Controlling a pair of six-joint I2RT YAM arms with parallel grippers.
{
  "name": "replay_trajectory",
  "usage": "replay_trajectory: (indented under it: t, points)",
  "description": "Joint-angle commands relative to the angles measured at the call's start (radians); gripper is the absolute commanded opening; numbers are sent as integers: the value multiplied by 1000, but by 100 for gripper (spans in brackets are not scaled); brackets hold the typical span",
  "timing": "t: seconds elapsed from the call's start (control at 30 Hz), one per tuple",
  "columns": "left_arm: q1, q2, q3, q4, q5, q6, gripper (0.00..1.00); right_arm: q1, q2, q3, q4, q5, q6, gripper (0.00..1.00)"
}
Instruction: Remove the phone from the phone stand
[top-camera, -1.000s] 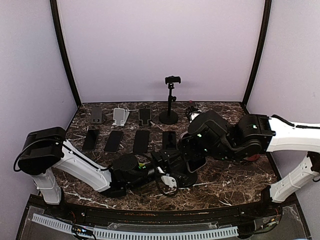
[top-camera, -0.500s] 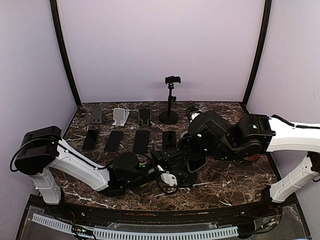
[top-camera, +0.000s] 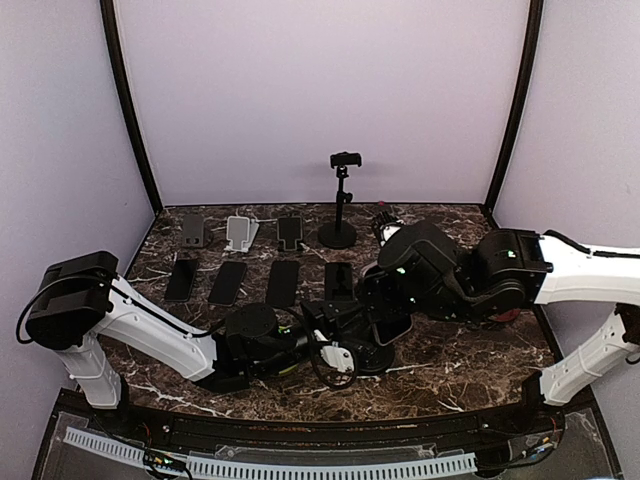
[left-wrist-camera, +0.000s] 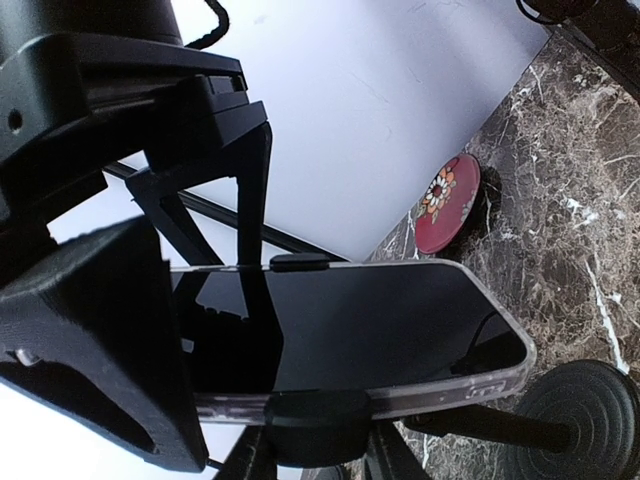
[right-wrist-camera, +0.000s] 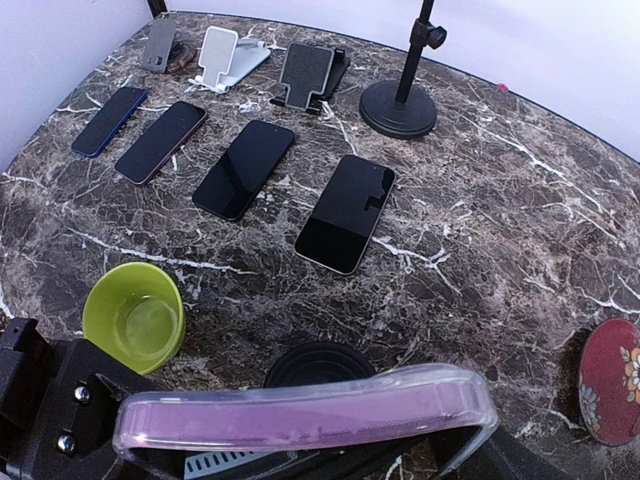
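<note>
I have both claws crowded at the phone: the left claw sits just left of the right claw, and the phone fills the right claw's jaws side to side. Under the right claw, the stand base blocks the way down to the table. Left of it stands a green cup; farther ahead lies a row of flat phones, with small stands behind them. To its right I see bare table up to a red coaster.
</note>
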Motion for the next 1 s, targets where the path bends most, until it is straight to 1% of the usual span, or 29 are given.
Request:
replay_trajectory:
  t: [0.0, 0.23, 0.47, 0.63, 0.97]
  points:
    - [-9, -41, 5, 39, 40, 3, 0, -1, -37, -12, 36, -15, -13, 44]
    - [0, -65, -17, 27, 41, 8, 0, -12, -56, -10, 9, -5, -48, 39]
    - [6, -77, -37, 13, 35, 16, 0, -21, -61, 1, -27, 28, -42, 35]
    - [9, -82, -49, 15, 38, 14, 0, -22, -65, 1, -35, 40, -50, 30]
    - [19, -91, -73, 8, 55, 14, 0, -23, -41, 12, -56, 43, -96, 27]
